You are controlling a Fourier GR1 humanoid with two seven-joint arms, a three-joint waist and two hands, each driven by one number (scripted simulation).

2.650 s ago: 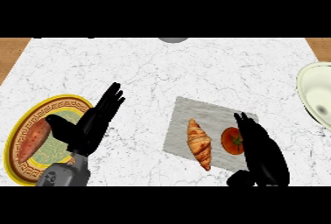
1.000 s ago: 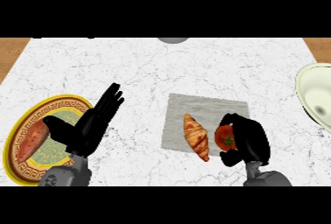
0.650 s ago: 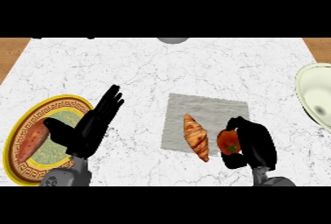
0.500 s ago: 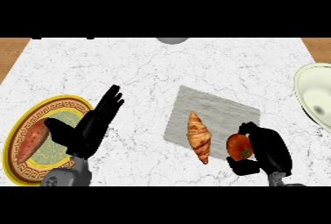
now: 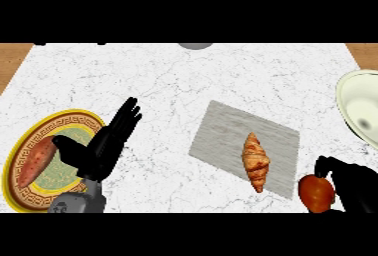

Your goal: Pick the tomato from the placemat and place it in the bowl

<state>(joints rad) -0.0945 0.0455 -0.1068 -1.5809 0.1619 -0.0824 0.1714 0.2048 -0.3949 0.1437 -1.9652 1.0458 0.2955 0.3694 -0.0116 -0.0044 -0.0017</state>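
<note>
The red tomato (image 5: 315, 193) is off the grey placemat (image 5: 235, 137), held at the view's lower right with my right hand (image 5: 354, 183) curled round it. The pale bowl (image 5: 359, 108) shows partly at the right edge, farther away than the hand. A croissant (image 5: 255, 161) lies on the placemat's right half. Over the yellow plate (image 5: 21, 159) at the left, my left hand (image 5: 103, 145) rests open with its fingers up.
A sweet potato (image 5: 39, 160) lies on the yellow plate with its patterned rim. A grey round object (image 5: 195, 45) peeks in at the counter's far edge. White marble counter (image 5: 170, 85) spreads between the plate, the placemat and the bowl.
My right hand closed on the tomato, lifted it off the placemat and carried it right and toward the near edge. The placemat shifted and turned slightly. The left hand stayed still.
</note>
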